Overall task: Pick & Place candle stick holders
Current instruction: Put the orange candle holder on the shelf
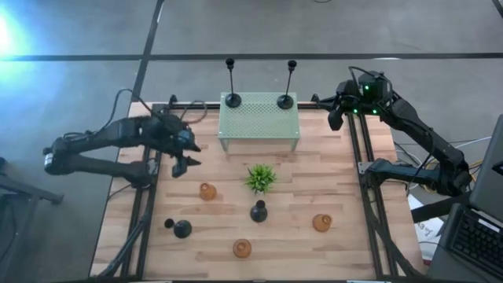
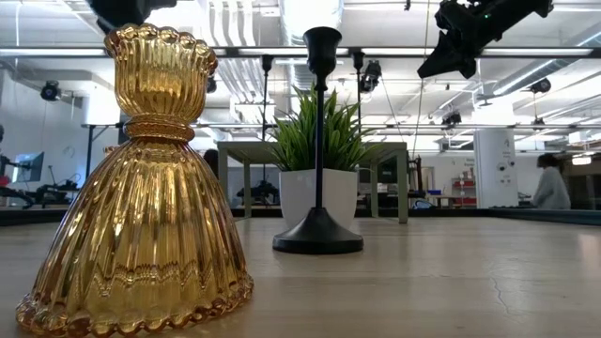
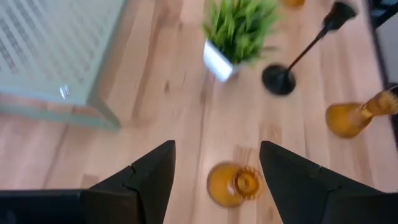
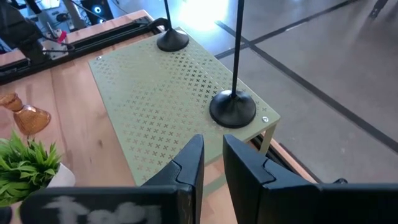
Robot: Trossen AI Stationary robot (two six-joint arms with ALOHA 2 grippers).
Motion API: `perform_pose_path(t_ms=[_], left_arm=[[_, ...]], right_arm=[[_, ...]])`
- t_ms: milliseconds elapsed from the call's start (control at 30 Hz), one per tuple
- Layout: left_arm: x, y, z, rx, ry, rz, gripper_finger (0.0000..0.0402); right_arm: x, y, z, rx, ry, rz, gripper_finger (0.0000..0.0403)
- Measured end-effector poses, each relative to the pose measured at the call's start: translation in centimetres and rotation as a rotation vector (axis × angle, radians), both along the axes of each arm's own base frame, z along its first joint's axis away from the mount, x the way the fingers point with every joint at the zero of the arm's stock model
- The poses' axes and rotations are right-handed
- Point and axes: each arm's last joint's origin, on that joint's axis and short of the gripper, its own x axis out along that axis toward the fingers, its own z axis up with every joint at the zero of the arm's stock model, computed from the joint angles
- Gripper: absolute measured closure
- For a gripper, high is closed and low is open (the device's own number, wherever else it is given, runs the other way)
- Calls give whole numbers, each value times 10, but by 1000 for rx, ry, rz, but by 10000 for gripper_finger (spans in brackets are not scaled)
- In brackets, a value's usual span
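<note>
Two tall thin-stemmed black holders [image 1: 233, 100] [image 1: 286, 101] stand by their round bases on the pale green perforated stand [image 1: 259, 122]. Three amber glass holders [image 1: 207, 191] [image 1: 321, 222] [image 1: 242, 248] and two shorter black holders [image 1: 258, 211] [image 1: 182, 229] stand on the wooden table. My left gripper [image 1: 185, 161] [image 3: 217, 149] is open and empty, above and just left of the nearest amber holder [image 3: 233, 185]. My right gripper [image 1: 335, 118] [image 4: 213, 143] is shut and empty, in the air right of the stand, close to one tall holder's base [image 4: 233, 109].
A small spiky green plant in a white pot [image 1: 260, 178] stands mid-table, just behind the black holder [image 2: 317, 141]. Black rails [image 1: 363, 173] run along the table's left and right sides. A person [image 2: 549, 183] shows far off in the room.
</note>
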Motion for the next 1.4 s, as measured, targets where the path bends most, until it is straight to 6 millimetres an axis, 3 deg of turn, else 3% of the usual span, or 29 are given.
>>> perform_pose_path(t_ms=[167, 500, 800, 1033, 1400], left_arm=[[9, -13, -23, -68, 107, 28, 165], [3, -28, -100, -223, 380, 152, 165], [6, -43, -145, -306, 298, 102, 165], [11, -46, -161, -292, 157, 80, 165], [19, -45, -167, -221, -53, 38, 165]], right_arm=[[0, 0, 0, 0, 0, -1, 351], [0, 0, 0, -6, 3, 3, 351], [0, 0, 0, -3, 1, 2, 351], [0, 0, 0, -3, 1, 1, 351], [0, 0, 0, -7, 2, 3, 351]])
